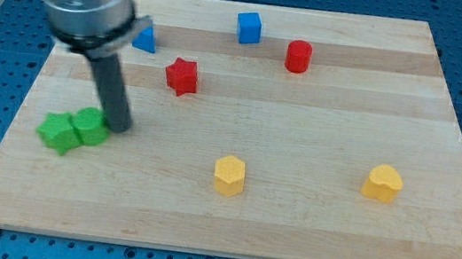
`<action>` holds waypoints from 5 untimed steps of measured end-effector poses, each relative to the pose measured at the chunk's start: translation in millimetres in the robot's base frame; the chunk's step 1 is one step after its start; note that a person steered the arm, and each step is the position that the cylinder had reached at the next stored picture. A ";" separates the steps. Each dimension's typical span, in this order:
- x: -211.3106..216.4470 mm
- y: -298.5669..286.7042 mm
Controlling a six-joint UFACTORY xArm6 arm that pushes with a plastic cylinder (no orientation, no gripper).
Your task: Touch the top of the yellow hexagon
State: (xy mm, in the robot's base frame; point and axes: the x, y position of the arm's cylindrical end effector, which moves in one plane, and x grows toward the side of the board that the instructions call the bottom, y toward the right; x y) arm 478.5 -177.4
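Note:
The yellow hexagon (228,175) sits at the lower middle of the wooden board (322,115). My tip (119,126) rests on the board at the left, touching or almost touching the right side of a green block (89,126). It is well to the left of the yellow hexagon and slightly higher in the view. A second yellow block, heart-like in shape (382,183), lies at the lower right.
A green star-shaped block (56,132) sits next to the other green block at the lower left. A red star (182,76), a blue triangle (145,39), a blue cube (249,27) and a red cylinder (299,56) lie across the top. The arm's body hides the upper left.

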 end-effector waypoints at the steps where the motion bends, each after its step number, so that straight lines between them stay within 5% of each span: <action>1: 23.8 -28.4; 2: 42.0 -6.3; 4: -3.7 218.1; 5: 15.7 302.0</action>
State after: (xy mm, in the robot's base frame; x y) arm 494.1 124.6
